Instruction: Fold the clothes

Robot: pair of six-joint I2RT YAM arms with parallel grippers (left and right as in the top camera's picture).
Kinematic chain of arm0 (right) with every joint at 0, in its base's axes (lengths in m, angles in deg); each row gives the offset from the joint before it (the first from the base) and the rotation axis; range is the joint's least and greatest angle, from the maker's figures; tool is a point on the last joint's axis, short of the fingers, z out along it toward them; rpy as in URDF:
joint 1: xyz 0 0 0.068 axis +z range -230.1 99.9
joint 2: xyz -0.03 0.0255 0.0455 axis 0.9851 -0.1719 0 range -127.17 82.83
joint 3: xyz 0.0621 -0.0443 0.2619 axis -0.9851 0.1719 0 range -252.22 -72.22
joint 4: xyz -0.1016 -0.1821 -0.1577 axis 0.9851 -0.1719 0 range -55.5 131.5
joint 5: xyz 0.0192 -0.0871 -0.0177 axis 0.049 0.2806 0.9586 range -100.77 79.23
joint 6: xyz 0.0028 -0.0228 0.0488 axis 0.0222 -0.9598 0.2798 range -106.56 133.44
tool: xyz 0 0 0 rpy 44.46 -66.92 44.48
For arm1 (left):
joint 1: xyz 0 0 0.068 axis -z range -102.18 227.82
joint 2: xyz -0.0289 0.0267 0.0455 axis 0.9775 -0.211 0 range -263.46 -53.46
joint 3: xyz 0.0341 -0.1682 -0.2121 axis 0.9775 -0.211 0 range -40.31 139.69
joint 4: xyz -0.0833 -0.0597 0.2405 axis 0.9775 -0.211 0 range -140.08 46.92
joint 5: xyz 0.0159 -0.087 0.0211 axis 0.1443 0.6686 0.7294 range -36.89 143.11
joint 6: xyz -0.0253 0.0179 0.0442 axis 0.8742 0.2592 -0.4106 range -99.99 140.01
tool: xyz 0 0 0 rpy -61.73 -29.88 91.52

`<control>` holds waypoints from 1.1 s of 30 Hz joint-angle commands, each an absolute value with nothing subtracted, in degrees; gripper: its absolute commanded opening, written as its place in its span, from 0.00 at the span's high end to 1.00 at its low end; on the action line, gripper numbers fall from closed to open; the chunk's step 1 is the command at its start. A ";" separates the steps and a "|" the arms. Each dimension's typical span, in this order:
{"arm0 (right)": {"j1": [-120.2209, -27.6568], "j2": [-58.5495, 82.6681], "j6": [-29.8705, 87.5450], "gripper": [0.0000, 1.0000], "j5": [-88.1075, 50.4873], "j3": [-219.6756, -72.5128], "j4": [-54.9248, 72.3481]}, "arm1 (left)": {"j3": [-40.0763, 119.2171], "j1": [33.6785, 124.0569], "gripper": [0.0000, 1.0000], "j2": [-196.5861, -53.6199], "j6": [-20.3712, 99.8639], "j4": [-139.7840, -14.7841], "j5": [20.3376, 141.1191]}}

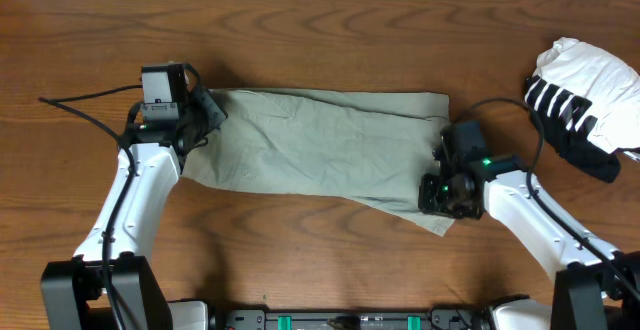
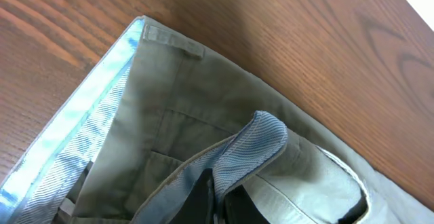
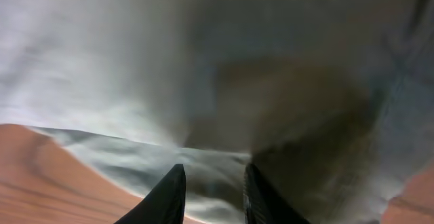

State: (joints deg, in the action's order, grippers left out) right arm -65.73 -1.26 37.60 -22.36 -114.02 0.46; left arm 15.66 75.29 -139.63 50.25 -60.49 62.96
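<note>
Two grippers: the left gripper (image 2: 220,193) is at the waistband end of the khaki trousers (image 1: 320,140); the right gripper (image 3: 213,176) is at the leg end.
Khaki trousers: one pair; it lies lengthwise across the middle of the tabletop (image 1: 320,30), waist to the robot's left, legs to its right; the near edge runs slantwise, with the right corner closest to the robot.
Left jaws: pressed together on a fold of the waistband (image 2: 169,41); its blue striped lining (image 2: 261,139) stands up out of them.
Right jaws: two dark tips with a gap between them; pale cloth fills the gap and hangs over most of the view; I cannot tell whether they pinch it.
Step in hand: probably straightening the trousers, both ends kept apart.
Doing it well: make sure the right jaws have every layer of the leg end, not the top one alone; lift only enough for the cloth to shift; draw that end straight out along the trousers so the long edges match, since the slant already there would worsen with a skewed pull; let the left grip act as the anchor; lay the cloth down, do not drop it.
Striped garment (image 1: 580,95): one; white with black stripes, bunched at the tabletop's right edge, apart from the trousers but near the right arm; the elbow could drag it.
Count: one pair of trousers; one striped garment; two grippers.
</note>
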 commanded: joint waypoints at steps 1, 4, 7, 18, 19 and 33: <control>-65.03 -1.63 40.25 0.73 -22.17 -112.42 0.83 | 17.06 74.92 0.94 -139.54 51.21 -58.74 60.79; -65.03 -1.63 40.77 0.73 -22.17 -111.07 1.16 | 17.06 74.92 0.94 -139.54 51.25 -56.84 60.42; -65.03 -1.68 42.50 0.73 -22.17 -108.95 2.58 | 17.06 74.92 0.94 -139.54 52.22 -54.94 59.46; -65.14 -1.68 48.66 0.75 -18.95 -105.43 4.88 | 17.04 74.92 0.94 -139.56 55.95 -51.48 46.15; -65.14 -1.68 49.19 0.75 -18.52 -105.43 4.74 | 17.04 74.92 0.94 -139.56 55.93 -51.39 45.36; -65.14 -1.68 50.08 0.75 -18.52 -105.43 4.00 | 17.04 74.92 0.31 -143.50 55.67 -45.34 41.65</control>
State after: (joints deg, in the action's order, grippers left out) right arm -65.73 -0.13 49.01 -21.64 -107.99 4.88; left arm 15.66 75.27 -141.94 55.71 -45.54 44.60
